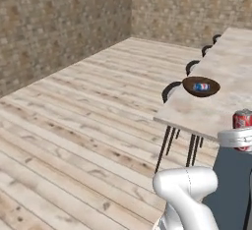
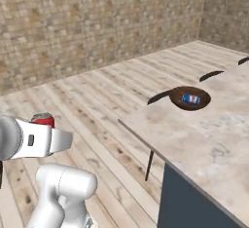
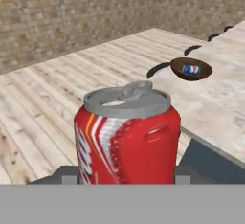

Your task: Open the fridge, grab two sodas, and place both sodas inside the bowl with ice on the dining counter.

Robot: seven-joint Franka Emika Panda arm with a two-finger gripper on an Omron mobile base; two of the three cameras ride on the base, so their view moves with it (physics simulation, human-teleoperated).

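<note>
Currently, operator, your stock stands as follows.

Item one: red cylindrical soda can with silver top (image 3: 127, 139), upright, clamped in the two-finger gripper (image 3: 125, 177); the jaws are closed against its lower sides, so count it as held. From the left base camera the can (image 1: 242, 121) rides just above the white hand at the near end of the counter; from the right base camera its top (image 2: 43, 120) peeks over the white wrist.

Item two: blue-and-white soda can (image 1: 201, 87), lying on its side inside the shallow round dark brown bowl (image 1: 189, 85). One of two sodas is thus already delivered.

Item three: long beige-grey mottled stone dining counter (image 2: 204, 139) over a dark blue base, bowl sitting near its stool-side edge.

Item four: black round stools (image 1: 171, 89), tucked along that edge, thin dark legs below.

Relation you should steer by: the bowl (image 3: 178, 67) lies ahead of the gripper and to its right, well apart, farther along the slab. The held can's long axis stands vertical. You will likely need to carry it forward over the counter until it hangs above the bowl before letting go; release short and it lands on bare stone.
</note>
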